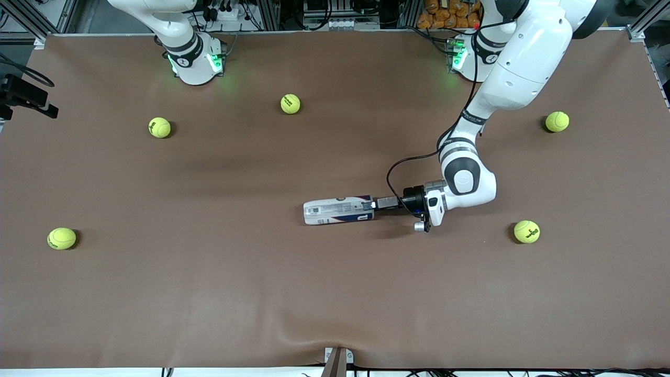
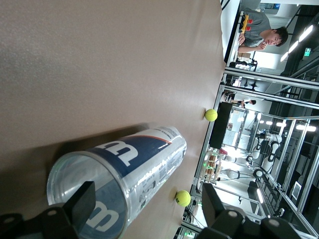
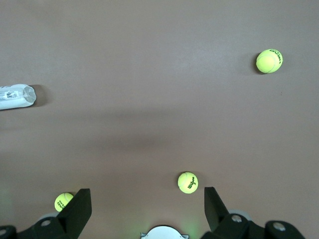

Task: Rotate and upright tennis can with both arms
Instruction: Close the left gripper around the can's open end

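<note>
The left claw [image 1: 372, 203] sits low at the tabletop [image 1: 335, 293], its fingers spread wide at one end of the tennis can [image 1: 337, 210], which lies on its side near the middle, its long axis running toward the two arms' ends of the tabletop. In the left wrist view the can's round end [image 2: 94, 194] sits off to the left, behind the left fingertip, with neither finger clearly pressing on it, so we judge the grip as not yet made. We expect the can to be light, stiff but thin-walled and smooth, so it may roll or slip and could dent under a hard squeeze; the rim at the end is probably the firmest place to hold, with the second grip taken further along the label. The right claw [image 3: 147, 211] waits high over its own end of the tabletop, fingers spread and empty, looking down on scattered tennis balls [image 3: 188, 182] and the can's other end.
</note>
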### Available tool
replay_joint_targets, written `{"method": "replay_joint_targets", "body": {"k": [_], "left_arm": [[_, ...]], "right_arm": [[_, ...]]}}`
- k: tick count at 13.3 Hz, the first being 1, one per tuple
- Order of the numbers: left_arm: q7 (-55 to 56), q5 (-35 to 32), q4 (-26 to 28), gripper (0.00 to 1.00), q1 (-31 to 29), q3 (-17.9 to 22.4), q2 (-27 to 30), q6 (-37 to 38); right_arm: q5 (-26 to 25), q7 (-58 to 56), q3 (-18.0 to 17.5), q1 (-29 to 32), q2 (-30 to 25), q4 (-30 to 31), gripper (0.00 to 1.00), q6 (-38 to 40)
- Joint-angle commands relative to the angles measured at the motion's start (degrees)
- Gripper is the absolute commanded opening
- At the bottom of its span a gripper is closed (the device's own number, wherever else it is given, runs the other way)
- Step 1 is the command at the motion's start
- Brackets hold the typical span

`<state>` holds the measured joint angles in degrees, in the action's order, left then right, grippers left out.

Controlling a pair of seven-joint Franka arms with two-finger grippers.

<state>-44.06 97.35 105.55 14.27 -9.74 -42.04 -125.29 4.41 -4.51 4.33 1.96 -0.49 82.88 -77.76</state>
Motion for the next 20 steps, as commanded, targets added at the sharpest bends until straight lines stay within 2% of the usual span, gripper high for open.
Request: {"method": "replay_joint_targets", "body": {"k": [1,3,5,6,10,13,17,20], "left_arm": [[-1.4,1.3,-1.1,0.33,0.1,-0.2,-0.8,0.2],[-1.6,1.3,-0.9,0.28,0.1,-0.2,-0.9,0.3],[-1.6,1.1,-0.9,0.06,0.1,-0.2,-1.1,0.3],[-2.4,1.0,-0.9,0.00,0.0,-0.2,-1.1,1.2],[-4.4,0.2,-1.4,0.00,-1.3,0.0,-0.3,5.0],[4.2,-5.0,-4.0,0.00,-0.9,0.2,1.2,6.4],[24.9,-19.0,-7.9,0.00,-0.2,0.5,6.0,5.9],[33.1,-28.2,-9.8,0.00,0.2,0.6,7.9,5.5]], "right_arm": [[-0.4,-0.2,-0.8,0.8,0.7,0.3,1.00,-1.1],[-1.6,-0.2,-1.0,0.3,1.5,0.3,1.00,-1.8],[-3.8,-0.2,-1.0,-1.4,1.5,0.4,1.00,-2.7],[-3.9,-0.2,-1.0,-1.4,1.5,0.4,1.00,-2.8],[-4.1,0.6,-0.6,-0.9,1.5,0.1,1.00,-2.0],[-4.1,0.9,-0.6,1.1,1.5,0.1,1.00,-2.0],[-4.1,0.9,-0.6,1.8,1.5,0.2,1.00,-2.0],[-4.0,0.9,-0.7,1.8,1.5,0.2,1.00,-2.0]]}}
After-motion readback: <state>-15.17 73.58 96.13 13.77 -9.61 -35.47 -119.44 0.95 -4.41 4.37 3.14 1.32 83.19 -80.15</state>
